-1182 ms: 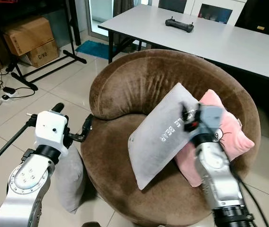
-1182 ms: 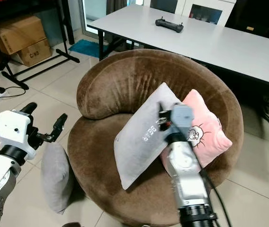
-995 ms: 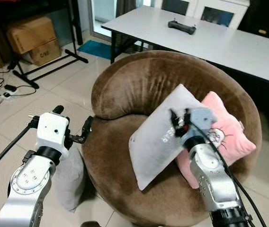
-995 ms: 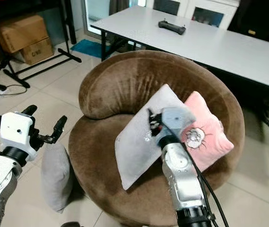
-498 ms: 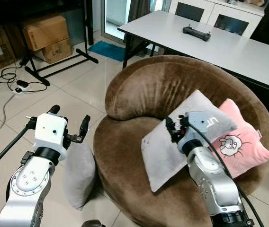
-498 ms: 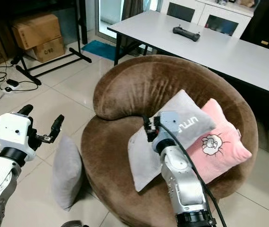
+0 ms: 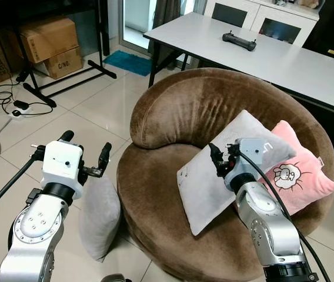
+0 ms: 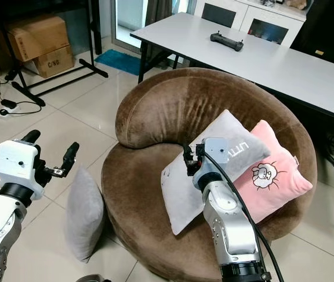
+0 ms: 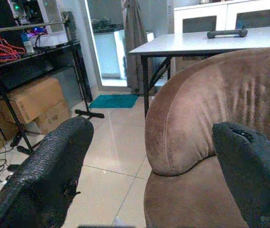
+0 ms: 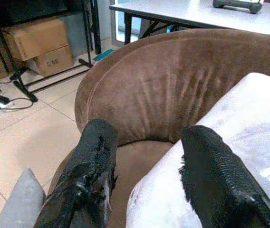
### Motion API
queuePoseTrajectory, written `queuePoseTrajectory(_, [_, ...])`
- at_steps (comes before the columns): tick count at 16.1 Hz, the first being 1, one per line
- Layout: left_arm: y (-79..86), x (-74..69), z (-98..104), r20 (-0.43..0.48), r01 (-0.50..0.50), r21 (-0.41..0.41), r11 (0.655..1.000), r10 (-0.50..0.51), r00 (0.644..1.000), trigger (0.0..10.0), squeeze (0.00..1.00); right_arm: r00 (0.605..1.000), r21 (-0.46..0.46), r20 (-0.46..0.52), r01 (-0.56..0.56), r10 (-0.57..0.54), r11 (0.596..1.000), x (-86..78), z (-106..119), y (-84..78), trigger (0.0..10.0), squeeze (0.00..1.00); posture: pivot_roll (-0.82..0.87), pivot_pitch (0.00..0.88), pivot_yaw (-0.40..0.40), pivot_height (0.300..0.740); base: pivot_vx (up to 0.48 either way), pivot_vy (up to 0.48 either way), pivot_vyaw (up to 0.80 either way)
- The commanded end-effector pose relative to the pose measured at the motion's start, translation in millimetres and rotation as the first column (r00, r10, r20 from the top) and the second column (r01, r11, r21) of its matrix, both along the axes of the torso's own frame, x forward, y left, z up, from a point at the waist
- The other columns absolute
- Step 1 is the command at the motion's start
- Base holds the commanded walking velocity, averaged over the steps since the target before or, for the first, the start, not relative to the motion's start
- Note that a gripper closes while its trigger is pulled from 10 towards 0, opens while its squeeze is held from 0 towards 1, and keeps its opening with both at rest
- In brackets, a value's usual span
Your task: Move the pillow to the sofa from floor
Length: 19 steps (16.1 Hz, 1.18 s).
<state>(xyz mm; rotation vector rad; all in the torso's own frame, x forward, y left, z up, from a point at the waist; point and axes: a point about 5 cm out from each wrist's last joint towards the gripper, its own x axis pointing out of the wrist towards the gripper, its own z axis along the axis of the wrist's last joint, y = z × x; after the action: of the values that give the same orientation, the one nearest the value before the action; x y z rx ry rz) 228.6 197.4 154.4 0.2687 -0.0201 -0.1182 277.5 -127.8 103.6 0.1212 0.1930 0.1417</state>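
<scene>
At frame center, right gripper (image 7: 219, 160) hovers over the grey pillow (image 7: 214, 176) lying on the brown sofa (image 7: 179, 111), fingers spread, holding nothing. Lower left, left gripper (image 7: 84, 154) open and empty above a second grey pillow (image 7: 99, 216) on the floor (image 7: 96, 106) against the sofa.

pink pillow (image 7: 299, 179) — partly behind the grey pillow (image 7: 226, 170); floor pillow's (image 7: 99, 214) base in plain view.

A white table (image 7: 284, 59) stands on the pale tiled floor (image 7: 90, 100) near cardboard boxes (image 7: 49, 44).
</scene>
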Motion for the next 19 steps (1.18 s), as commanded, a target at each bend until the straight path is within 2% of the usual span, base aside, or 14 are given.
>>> queuePoseTrajectory(1, [-1.9, 0.2, -1.7, -0.005, 0.000, -0.001, 1.000, 0.000, 1.000, 10.0, 0.15, 1.000, 0.006, 0.025, 0.008, -0.008, 1.000, 2.0, 7.9, -4.6, 10.0, 0.00, 0.14, 0.000, -0.116, 0.740, 0.000, 0.311, 0.00])
queuePoseTrajectory(19, [-2.1, 2.9, -1.7, 0.002, -0.013, -0.016, 1.000, 0.013, 1.000, 10.0, 0.15, 1.000, 0.007, 0.007, -0.009, 0.009, 1.000, 3.9, 8.0, -2.2, 10.0, 0.00, 0.13, 0.000, -0.122, 0.740, 0.000, 0.331, 0.00])
